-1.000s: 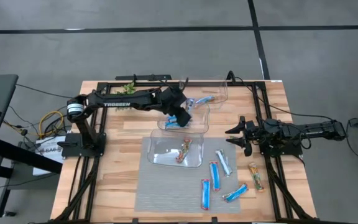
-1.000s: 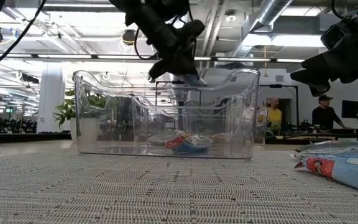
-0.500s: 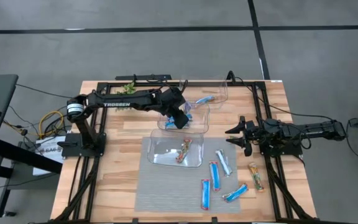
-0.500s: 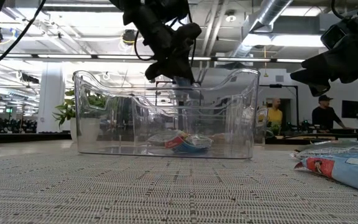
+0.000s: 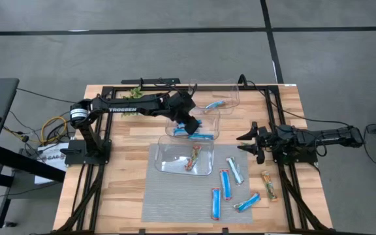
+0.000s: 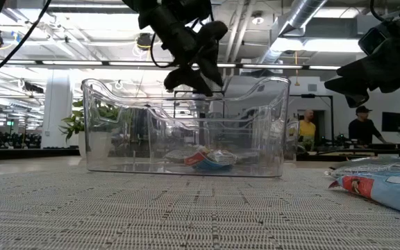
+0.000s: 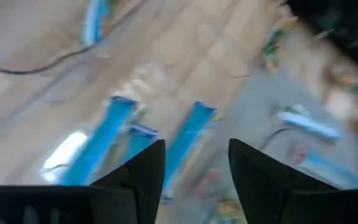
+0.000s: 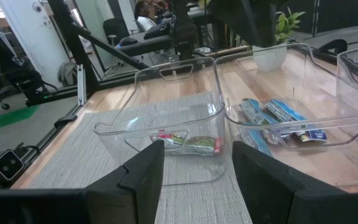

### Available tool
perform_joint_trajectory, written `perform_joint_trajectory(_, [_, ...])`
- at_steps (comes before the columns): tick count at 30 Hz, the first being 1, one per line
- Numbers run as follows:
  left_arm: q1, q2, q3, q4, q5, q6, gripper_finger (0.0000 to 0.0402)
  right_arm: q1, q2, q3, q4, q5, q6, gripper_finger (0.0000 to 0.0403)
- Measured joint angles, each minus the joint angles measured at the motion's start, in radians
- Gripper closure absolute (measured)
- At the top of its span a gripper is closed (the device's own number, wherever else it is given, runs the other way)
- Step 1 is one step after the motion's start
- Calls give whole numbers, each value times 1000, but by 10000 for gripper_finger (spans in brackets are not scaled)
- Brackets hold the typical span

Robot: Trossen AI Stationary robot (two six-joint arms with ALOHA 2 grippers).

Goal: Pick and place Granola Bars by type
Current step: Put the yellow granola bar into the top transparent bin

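Hanging over the middle clear bin (image 5: 194,125), the left tool (image 5: 189,121) has its two dark fingers (image 7: 142,177) spread apart with nothing between them. Bright blue bars (image 5: 202,136) lie in the bottom of that bin, right under the tool; the left wrist view looks down on several of them side by side. From bench height the same tool (image 6: 194,75) sits above the rim line of the nearest bin (image 6: 184,125), clear of its walls. That near bin (image 5: 185,156) rests on the grey mat (image 5: 175,196) and holds one red multicolour bar (image 5: 194,156). A third bin (image 5: 215,99) stands at the far edge of the bench (image 5: 119,170) with a pale silvery-blue bar (image 5: 215,104) inside it. Loose bars lie on the mat to the right of the near bin: two bright blue ones (image 5: 225,183) and (image 5: 215,202) lie roughly parallel, a pale silvery-blue one (image 5: 234,171) lies just beside the first, and another blue one (image 5: 247,202) lies at an angle lower down. An orange-brown bar (image 5: 268,185) lies at the mat's right edge, close to the right arm's base frame. The right tool (image 5: 248,141) waits over the bare wood at the right side of the bench, well apart from the bins, with its fingers (image 8: 135,177) open and empty.
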Motion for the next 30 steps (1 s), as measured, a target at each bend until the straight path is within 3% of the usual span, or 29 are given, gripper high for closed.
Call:
perform_joint_trajectory(15, [-93,0,0,374,444,-308,233,0,0,0,0,0,0,219])
perform_joint_trajectory(24, [-204,-3,0,545,470,-354,233,0,0,0,0,0,0,219])
perform_joint_trajectory(30, [-260,-60,-31,529,453,-269,233,0,0,0,0,0,0,219])
